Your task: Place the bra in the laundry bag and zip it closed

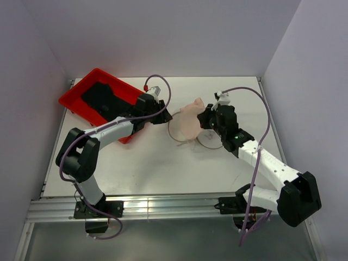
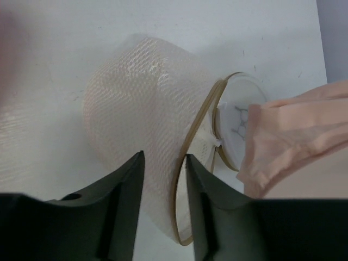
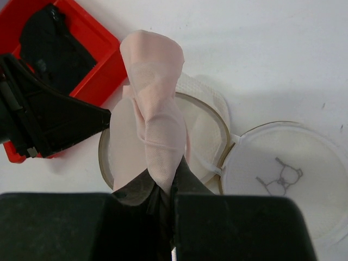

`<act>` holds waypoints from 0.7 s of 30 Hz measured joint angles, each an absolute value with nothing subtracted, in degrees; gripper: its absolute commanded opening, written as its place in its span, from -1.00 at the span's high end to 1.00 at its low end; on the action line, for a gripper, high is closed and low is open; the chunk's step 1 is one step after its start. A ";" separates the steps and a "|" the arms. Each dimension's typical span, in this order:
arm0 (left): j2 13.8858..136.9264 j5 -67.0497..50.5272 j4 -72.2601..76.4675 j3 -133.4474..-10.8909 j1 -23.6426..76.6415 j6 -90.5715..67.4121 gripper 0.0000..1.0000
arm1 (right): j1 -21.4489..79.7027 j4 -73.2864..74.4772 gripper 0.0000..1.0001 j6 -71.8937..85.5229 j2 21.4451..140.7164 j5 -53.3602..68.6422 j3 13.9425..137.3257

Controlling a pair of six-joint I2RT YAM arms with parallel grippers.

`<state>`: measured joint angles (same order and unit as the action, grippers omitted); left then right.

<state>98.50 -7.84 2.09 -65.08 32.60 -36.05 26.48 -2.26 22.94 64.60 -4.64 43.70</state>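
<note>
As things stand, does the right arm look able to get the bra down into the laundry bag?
Probably yes. The right gripper holds the bra over the laundry bag, whose mouth is open. Its lid flap lies flipped aside, and the left gripper sits at the rim, not across the opening.

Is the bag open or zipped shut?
Open. The bag's round lid lies flipped aside, and the bra hangs over the gaping rim.

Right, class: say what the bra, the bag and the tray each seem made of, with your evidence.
The bra: thin, soft pink-beige fabric, matt; it folds and drapes. The bag: translucent white mesh, likely synthetic; net weave shows, rim looks stiff. The tray: red, probably plastic; smooth, rigid walls.
</note>
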 measured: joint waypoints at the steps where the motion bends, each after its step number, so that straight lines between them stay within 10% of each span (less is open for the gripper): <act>1: 99.00 -7.99 2.31 -65.28 32.60 -36.07 0.26 | 26.48 -2.57 1.00 22.94 65.30 -4.40 43.64; 6: 99.74 -9.26 2.94 -65.54 32.67 -35.92 0.99 | 26.48 -4.03 1.00 22.79 70.91 -3.44 43.62; 21: 99.72 -16.38 14.87 -62.67 34.46 -39.79 1.00 | 27.77 -8.69 1.00 23.14 84.20 1.30 44.99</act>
